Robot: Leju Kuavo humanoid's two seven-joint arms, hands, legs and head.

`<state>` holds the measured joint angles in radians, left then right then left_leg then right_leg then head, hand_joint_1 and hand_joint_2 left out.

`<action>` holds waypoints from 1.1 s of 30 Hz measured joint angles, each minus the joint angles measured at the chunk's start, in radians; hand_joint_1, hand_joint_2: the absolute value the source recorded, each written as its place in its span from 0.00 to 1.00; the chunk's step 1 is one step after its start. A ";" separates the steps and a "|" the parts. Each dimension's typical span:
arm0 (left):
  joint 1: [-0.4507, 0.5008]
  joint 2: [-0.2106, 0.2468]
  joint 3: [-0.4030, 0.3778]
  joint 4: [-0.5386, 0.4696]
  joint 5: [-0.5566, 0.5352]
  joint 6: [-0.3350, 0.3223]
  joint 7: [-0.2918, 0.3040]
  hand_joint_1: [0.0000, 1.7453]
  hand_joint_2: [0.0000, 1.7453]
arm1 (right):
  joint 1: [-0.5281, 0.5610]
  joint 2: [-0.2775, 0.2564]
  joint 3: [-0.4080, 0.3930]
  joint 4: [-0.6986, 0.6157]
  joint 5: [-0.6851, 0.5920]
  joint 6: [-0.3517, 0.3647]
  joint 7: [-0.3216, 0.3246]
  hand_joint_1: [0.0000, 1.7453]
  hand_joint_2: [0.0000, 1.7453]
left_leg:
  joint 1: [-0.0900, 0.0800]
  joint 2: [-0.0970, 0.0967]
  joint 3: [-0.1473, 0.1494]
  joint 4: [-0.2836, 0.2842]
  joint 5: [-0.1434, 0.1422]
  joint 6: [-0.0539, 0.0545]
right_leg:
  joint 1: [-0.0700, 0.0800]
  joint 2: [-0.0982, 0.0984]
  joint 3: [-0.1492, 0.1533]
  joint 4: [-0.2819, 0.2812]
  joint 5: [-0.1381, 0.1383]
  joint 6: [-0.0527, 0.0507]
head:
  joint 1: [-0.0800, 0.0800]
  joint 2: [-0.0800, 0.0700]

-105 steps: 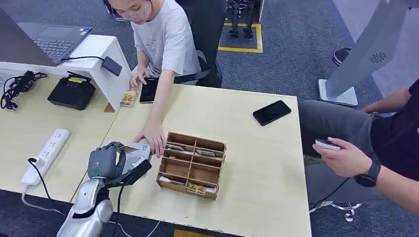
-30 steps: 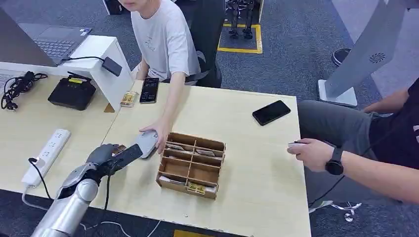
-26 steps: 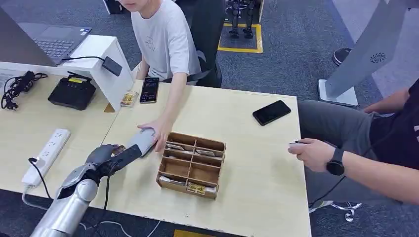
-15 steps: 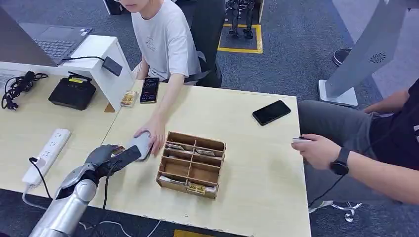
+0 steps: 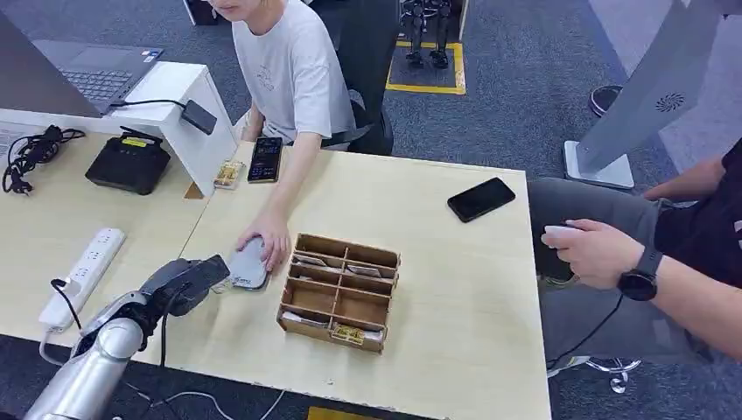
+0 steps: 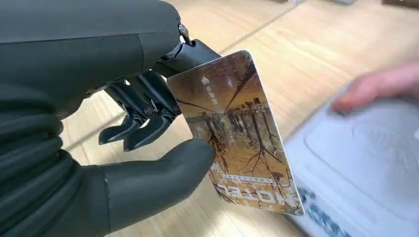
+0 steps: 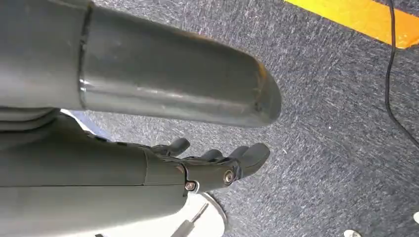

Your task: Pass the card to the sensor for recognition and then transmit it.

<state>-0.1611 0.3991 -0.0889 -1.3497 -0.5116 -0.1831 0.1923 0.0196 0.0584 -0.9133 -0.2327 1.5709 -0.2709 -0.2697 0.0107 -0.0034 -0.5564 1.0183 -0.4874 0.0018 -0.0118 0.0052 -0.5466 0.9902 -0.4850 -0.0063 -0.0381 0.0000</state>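
My left robot hand (image 6: 113, 148) pinches a hotel key card (image 6: 237, 133) between thumb and fingers, the card printed with autumn trees and standing on edge just beside the grey card sensor (image 5: 248, 264). In my head view that robot hand (image 5: 185, 282) sits at about 7 o'clock on the light wooden counter (image 5: 437, 262), with the sensor just past it toward 3 o'clock. A person's hand (image 5: 267, 238) rests on the far end of the sensor, fingertips touching its top. To the sensor's 3 o'clock stands a wooden divided box (image 5: 339, 291) with cards lying in several compartments. Farther off, at 1 o'clock, a black phone (image 5: 480, 199) lies flat on the counter. My right robot hand (image 7: 207, 165) hangs over the blue-grey carpet (image 7: 336, 123), holding nothing, its fingers loosely curved and apart. At 3 o'clock a second person's hand (image 5: 593, 252) holds a small pale device.
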 joint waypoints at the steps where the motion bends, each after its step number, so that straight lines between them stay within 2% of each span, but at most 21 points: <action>1: 0.000 0.014 0.000 -0.012 0.000 -0.010 0.004 1.00 1.00 | -0.001 0.000 0.000 0.001 0.000 0.000 0.000 0.00 0.00 | 0.000 0.000 0.000 0.000 0.000 0.000 | 0.000 0.000 0.000 0.000 0.000 0.000 | 0.000 0.000; 7: 0.000 0.069 0.000 -0.047 0.001 -0.027 0.006 1.00 1.00 | 0.000 0.000 0.000 0.003 0.000 -0.001 -0.001 0.00 0.00 | 0.000 0.000 0.000 0.000 0.000 0.000 | 0.000 0.000 0.000 0.000 0.000 0.000 | 0.000 0.000; 19: 0.002 0.088 -0.001 -0.062 0.000 -0.032 0.006 1.00 1.00 | -0.001 0.000 0.000 0.004 0.000 -0.001 -0.001 0.00 0.00 | 0.000 0.000 0.000 0.000 0.000 0.000 | 0.000 0.000 0.000 0.000 0.000 0.000 | 0.000 0.000; 25: -0.006 0.141 -0.010 -0.076 0.011 -0.077 0.017 1.00 1.00 | -0.002 -0.001 0.001 0.006 0.000 0.002 -0.004 0.00 0.00 | 0.000 0.001 0.000 0.000 0.000 0.000 | 0.000 0.001 -0.001 0.000 0.000 0.000 | 0.000 0.000; 33: -0.020 0.151 -0.032 -0.076 -0.007 -0.084 0.036 1.00 1.00 | -0.003 -0.003 0.002 0.006 0.000 0.008 -0.004 0.00 0.00 | 0.000 0.001 0.000 0.000 0.000 0.000 | 0.000 0.001 -0.001 0.000 0.000 0.000 | 0.000 0.000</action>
<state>-0.1812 0.5501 -0.1209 -1.4256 -0.5188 -0.2666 0.2281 0.0167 0.0557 -0.9110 -0.2262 1.5709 -0.2632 -0.2735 0.0106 -0.0026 -0.5568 1.0183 -0.4874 0.0018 -0.0117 0.0058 -0.5477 0.9899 -0.4850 -0.0063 -0.0378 0.0000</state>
